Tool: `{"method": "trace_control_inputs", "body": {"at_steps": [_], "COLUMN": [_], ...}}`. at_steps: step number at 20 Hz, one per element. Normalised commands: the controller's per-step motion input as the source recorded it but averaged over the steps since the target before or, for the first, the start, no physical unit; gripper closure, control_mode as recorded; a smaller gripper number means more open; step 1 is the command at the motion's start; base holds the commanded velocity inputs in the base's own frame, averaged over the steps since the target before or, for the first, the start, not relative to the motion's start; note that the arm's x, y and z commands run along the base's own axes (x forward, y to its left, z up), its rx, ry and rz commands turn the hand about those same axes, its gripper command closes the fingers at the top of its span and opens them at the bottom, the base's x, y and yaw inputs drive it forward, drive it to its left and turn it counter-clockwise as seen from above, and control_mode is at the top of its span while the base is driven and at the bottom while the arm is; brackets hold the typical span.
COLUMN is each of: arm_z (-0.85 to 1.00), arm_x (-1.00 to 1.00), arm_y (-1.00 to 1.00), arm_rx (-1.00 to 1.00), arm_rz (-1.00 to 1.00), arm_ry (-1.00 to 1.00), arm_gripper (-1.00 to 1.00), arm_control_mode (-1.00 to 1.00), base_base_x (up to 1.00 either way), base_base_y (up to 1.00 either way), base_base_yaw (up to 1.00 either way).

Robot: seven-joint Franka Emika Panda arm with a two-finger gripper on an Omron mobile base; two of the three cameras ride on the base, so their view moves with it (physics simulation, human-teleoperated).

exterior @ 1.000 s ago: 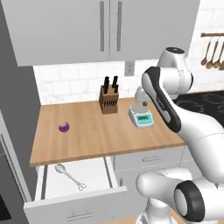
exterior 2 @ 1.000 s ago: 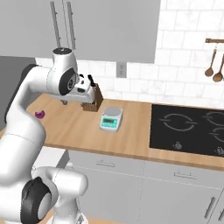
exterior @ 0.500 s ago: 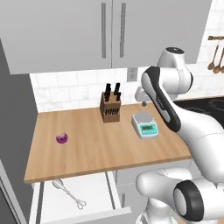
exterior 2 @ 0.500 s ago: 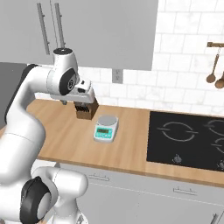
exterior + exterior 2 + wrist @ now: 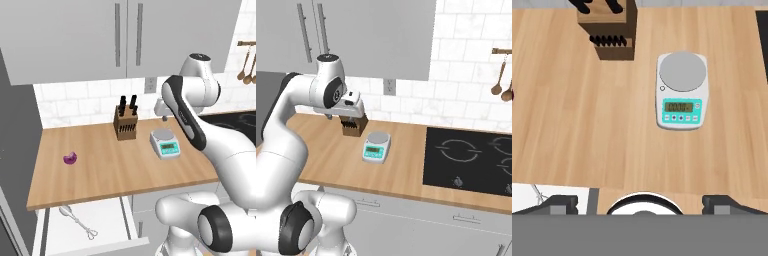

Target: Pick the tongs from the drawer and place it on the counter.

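The silver-grey tongs (image 5: 77,223) lie slantwise in the open drawer (image 5: 107,217), spoon-like head to the back left, splayed tips to the front right. The drawer sticks out below the front edge of the wooden counter (image 5: 110,165). My gripper (image 5: 642,204) hangs high over the counter, pointing straight down, jaws wide apart and empty. In the hand view a corner of the drawer (image 5: 524,192) with a thin end of the tongs (image 5: 537,192) shows at the lower left. From the right base view the gripper (image 5: 347,112) hangs in front of the knife block.
A knife block (image 5: 125,124) stands at the back of the counter, with a kitchen scale (image 5: 166,143) to its right. A small purple thing (image 5: 70,158) lies at the left. The black cooktop (image 5: 471,157) adjoins on the right, wooden spoons (image 5: 501,82) hang above it, and grey wall cabinets hang overhead.
Both base views have shifted, so the camera moved: the counter sits lower in the left view and less of the drawer shows. The arm holds much the same raised pose.
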Motion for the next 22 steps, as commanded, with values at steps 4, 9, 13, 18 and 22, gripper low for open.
{"method": "trace_control_inputs", "body": {"at_steps": [4,9,13,18,22], "arm_z": [0.0,0.0,-0.09,-0.34,-0.46], "arm_x": [0.0,0.0,-0.3,-0.58,-0.59], "arm_y": [0.0,0.0,0.38,1.0,1.0], "arm_rx": [0.0,0.0,-0.01,0.0,0.0], "arm_rz": [0.0,0.0,0.0,0.01,0.02], "arm_ry": [0.0,0.0,0.0,0.0,0.01], "arm_gripper": [-1.0,-1.0,-1.0,-1.0,-1.0], "arm_control_mode": [1.0,1.0,-1.0,-1.0,-1.0], "base_base_x": [0.23,0.03,0.0,0.0,0.0], "base_base_y": [0.0,0.0,0.0,0.0,0.0], "base_base_yaw": [0.0,0.0,0.0,0.0,0.0]}}
